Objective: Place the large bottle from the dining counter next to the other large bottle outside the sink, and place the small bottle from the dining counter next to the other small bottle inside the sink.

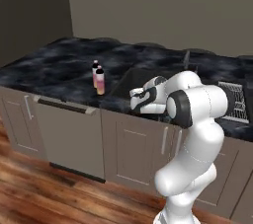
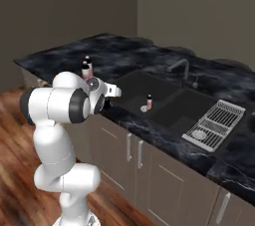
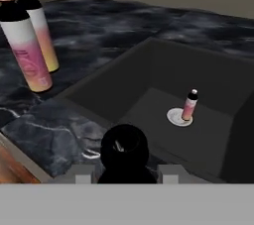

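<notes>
We are looking over a black marble table (image 1: 59, 72) with white veins, carried on brown cabinets (image 1: 133, 146), and a black sink (image 2: 169, 101) set into it. Our arm is reaching toward the near edge of the sink, and the gripper (image 3: 124, 168) is pinching the small black bottle (image 3: 124, 150) close at the bottom of the hand view. We are seeing that bottle mostly from above, as a round black blob with a narrow neck, so its lower body is hidden between the finger tips. In both base views the gripper (image 1: 134, 100) is crowded against the white wrist, and the black bottle is too dark against the sink to make out there.

The other small bottle (image 3: 190, 105), pink with a dark cap, is standing upright on the sink drain (image 3: 179, 117) on the basin floor. It is showing in the right base view (image 2: 149, 101) too; in the left base view the arm is covering that part of the basin.

Two large pink-yellow bottles (image 3: 26, 45) are standing just beside each other on the table, left of the sink; in the hand view the nearer one is partly overlapping the farther one (image 3: 39, 28). A curved faucet (image 2: 180, 68) is rising at the far side of the sink, and a ribbed metal drain rack (image 2: 215, 123) is lying to the right.
</notes>
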Controlling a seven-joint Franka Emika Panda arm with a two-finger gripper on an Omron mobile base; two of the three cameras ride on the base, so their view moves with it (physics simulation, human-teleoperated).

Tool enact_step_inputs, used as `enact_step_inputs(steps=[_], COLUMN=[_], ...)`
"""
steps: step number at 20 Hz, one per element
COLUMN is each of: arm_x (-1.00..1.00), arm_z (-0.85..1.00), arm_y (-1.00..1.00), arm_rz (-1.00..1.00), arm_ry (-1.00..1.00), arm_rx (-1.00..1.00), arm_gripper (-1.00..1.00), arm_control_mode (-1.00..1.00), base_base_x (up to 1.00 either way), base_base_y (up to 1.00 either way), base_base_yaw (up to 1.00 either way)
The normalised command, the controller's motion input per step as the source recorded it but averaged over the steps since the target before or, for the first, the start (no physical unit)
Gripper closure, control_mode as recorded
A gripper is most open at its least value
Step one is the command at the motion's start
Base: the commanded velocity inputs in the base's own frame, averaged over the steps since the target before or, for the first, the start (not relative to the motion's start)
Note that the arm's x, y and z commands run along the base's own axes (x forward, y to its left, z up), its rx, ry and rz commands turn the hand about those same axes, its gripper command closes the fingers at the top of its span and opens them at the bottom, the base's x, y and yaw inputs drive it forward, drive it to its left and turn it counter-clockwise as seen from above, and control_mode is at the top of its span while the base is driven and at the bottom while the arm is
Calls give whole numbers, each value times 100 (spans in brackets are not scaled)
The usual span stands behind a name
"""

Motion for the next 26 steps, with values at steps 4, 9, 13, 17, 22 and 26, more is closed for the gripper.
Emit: enact_step_inputs(steps=[4, 9, 13, 17, 22, 26], arm_x=[0, 0, 0, 0, 0, 0], arm_z=[0, 0, 0, 0, 0, 0], arm_y=[0, 0, 0, 0, 0, 0], arm_rz=[0, 0, 0, 0, 0, 0], arm_ry=[0, 0, 0, 0, 0, 0], arm_rx=[0, 0, 0, 0, 0, 0], arm_gripper=[100, 100, 100, 100, 100, 100], arm_control_mode=[100, 100, 100, 100, 100, 100], base_base_x=[64, 48, 29, 12, 17, 26], base_base_y=[58, 54, 39, 36, 30, 33], base_base_yaw=[-32, -33, -37, -39, -36, -33])
